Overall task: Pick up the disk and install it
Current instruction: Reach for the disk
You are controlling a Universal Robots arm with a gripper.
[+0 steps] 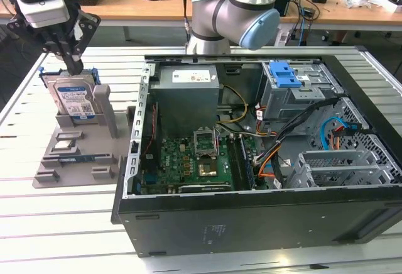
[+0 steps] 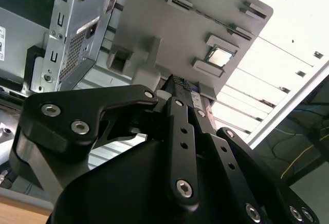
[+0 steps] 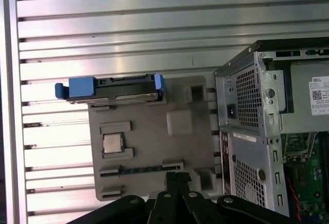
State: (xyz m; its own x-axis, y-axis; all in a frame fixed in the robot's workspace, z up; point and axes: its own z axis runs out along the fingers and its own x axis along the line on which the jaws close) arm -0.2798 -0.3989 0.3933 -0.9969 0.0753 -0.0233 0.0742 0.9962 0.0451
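Where disk (image 1: 74,100) stands (upright), computer case (image 1: 251,216) sits near.

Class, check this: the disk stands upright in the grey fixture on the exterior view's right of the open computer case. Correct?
Wrong side. The exterior view shows the disk standing upright in the grey fixture on the exterior view's left of the open computer case.

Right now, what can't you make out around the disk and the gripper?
- Lower part of the disk: exterior view, hidden by the grey holder.
- Contact between gripper and disk: exterior view, they overlap.
- Label of the disk: first wrist view, seen edge-on.
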